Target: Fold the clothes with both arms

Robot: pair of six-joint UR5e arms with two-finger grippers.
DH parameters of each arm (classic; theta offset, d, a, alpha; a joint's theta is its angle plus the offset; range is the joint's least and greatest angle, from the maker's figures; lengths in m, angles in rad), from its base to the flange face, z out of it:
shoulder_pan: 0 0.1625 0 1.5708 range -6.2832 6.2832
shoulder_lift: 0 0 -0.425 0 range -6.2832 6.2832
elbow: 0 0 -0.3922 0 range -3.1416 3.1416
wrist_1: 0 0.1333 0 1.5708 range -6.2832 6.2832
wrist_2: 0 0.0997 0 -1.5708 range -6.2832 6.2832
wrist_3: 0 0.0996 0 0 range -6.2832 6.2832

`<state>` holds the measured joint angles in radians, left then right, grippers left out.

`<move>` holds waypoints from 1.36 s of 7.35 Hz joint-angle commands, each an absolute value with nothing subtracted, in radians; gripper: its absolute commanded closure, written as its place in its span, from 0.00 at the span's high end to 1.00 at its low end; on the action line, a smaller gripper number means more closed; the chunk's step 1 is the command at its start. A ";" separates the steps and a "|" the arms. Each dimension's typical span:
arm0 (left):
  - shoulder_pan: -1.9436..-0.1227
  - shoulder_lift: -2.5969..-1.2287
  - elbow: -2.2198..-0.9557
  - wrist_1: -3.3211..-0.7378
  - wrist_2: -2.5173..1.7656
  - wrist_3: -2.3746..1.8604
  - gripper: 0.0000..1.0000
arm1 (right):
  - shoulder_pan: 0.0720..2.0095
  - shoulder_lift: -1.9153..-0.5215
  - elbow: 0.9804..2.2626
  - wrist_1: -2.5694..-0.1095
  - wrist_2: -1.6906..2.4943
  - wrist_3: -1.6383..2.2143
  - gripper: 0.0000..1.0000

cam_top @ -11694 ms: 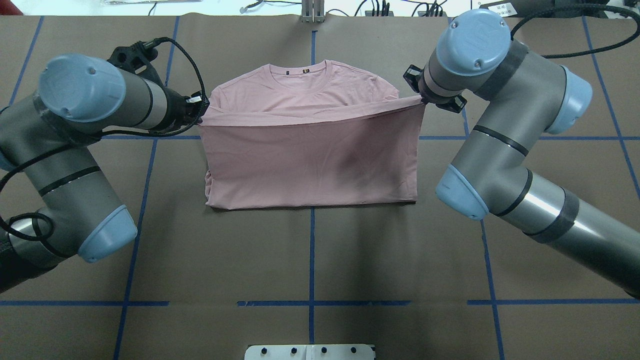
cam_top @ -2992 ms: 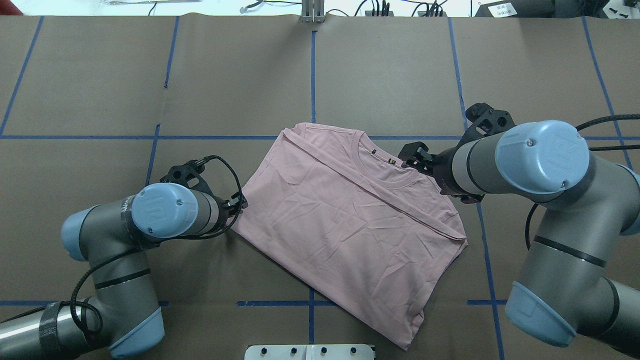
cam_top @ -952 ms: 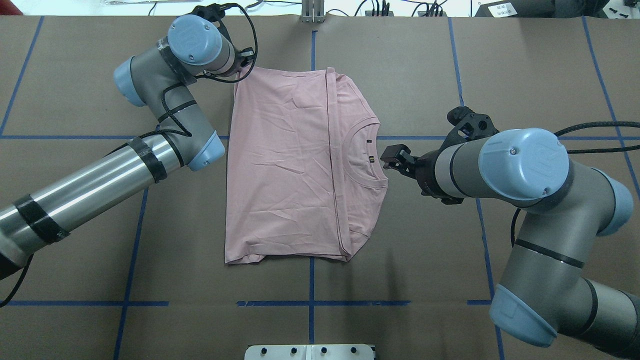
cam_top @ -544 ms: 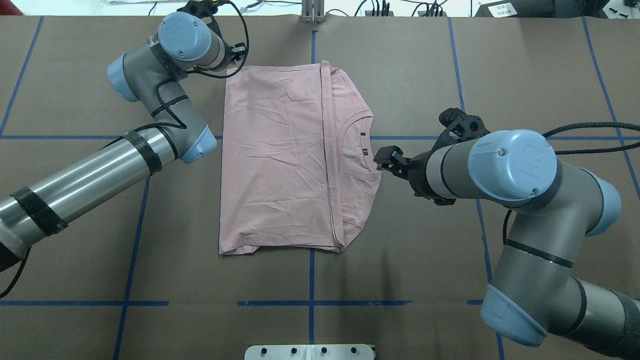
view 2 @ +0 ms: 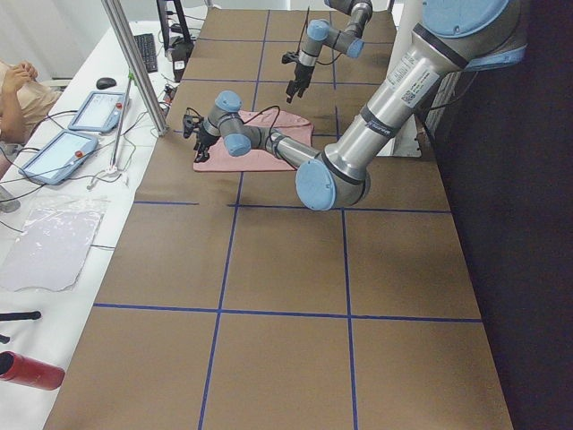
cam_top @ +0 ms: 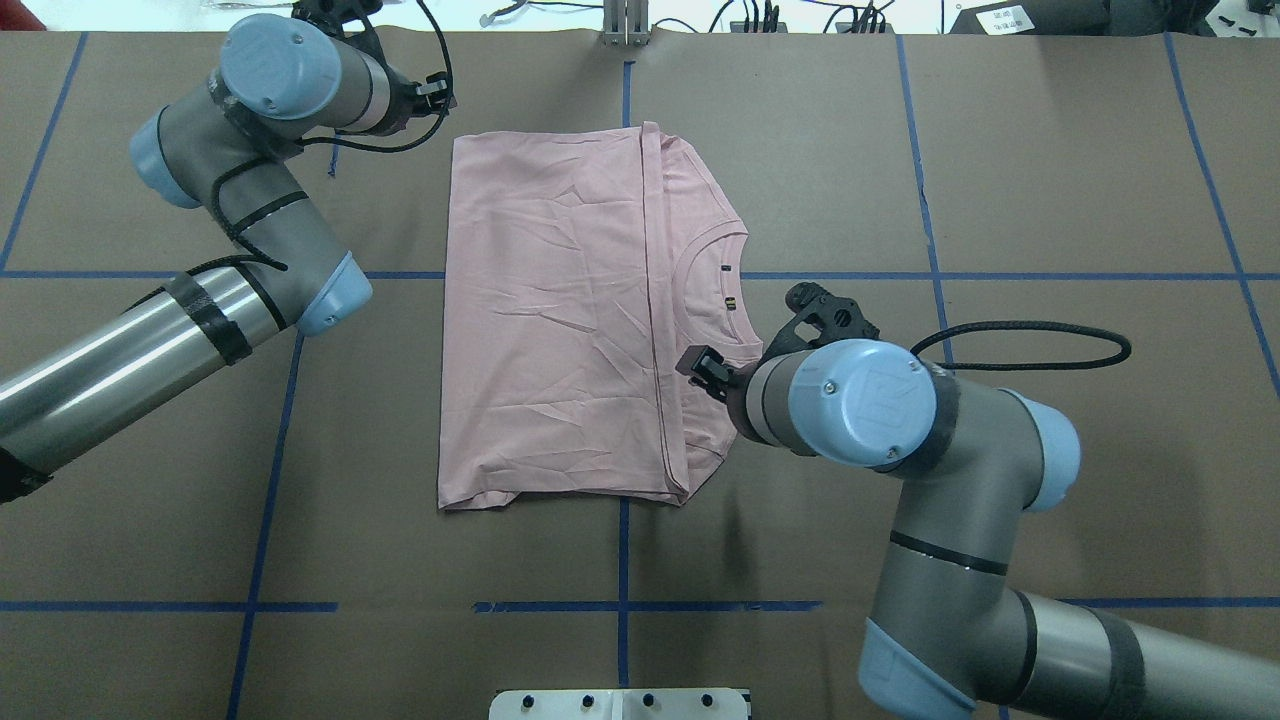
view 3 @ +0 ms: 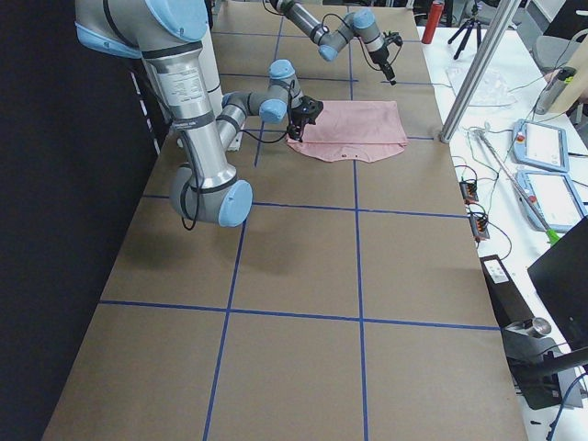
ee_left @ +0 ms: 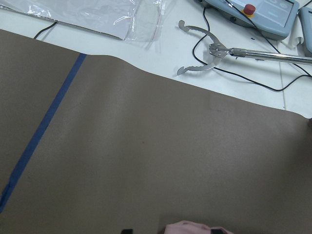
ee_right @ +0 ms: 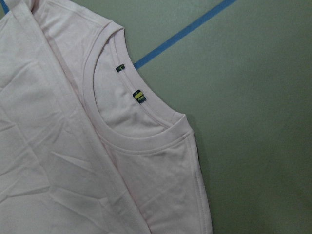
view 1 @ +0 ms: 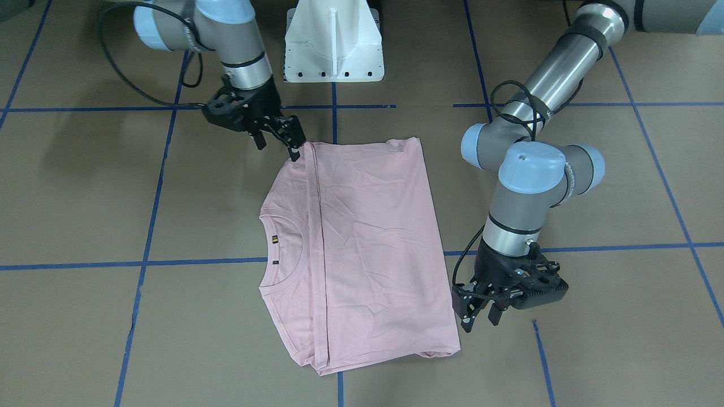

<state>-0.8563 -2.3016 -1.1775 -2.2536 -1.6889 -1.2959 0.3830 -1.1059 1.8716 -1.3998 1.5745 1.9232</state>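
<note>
Garment awaiting its next fold. T-shirt (cam_top: 560, 320) lies flat at mid-counter (cam_top: 800, 150), already doubled. In the overhead view its folded lip runs from 12 to 6 o'clock and the collar (ee_right: 90, 107) faces 3 o'clock. Left fingers (view 1: 465, 311), spread and empty, hang just off the 11 o'clock corner, clear of the cloth. Right fingers (view 1: 289, 138) appear spread and empty too, poised above the 4 o'clock shoulder area; no cloth rises toward them.

Judged step: taking fresh grips for the next fold. For a clean result, each pair should descend on a corner of the same edge and close on every layer there. They should then lift and travel level and in step, so the cloth neither skews nor drags.

Room: bare counter shows on all sides, broadest toward 3 and 9 o'clock. The counter's far edge is near at 12 o'clock, and the pedestal base (cam_top: 620, 703) stands at 6 o'clock.
</note>
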 commanded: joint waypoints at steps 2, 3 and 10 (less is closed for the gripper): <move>-0.857 -2.290 -1.201 -2.252 -1.698 -1.302 0.62 | 0.307 -1.037 1.751 -1.410 1.531 2.020 0.92; -0.857 -2.290 -1.201 -2.252 -1.698 -1.302 0.62 | 0.293 -1.034 1.723 -1.410 1.531 2.023 0.87; -0.857 -2.287 -1.203 -2.252 -1.697 -1.316 0.62 | 0.276 -1.031 1.724 -1.408 1.534 2.043 0.00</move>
<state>-0.8572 -2.2885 -1.2026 -2.2519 -1.6978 -1.3160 0.2773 -1.0325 1.7219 -1.4101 1.5332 2.0450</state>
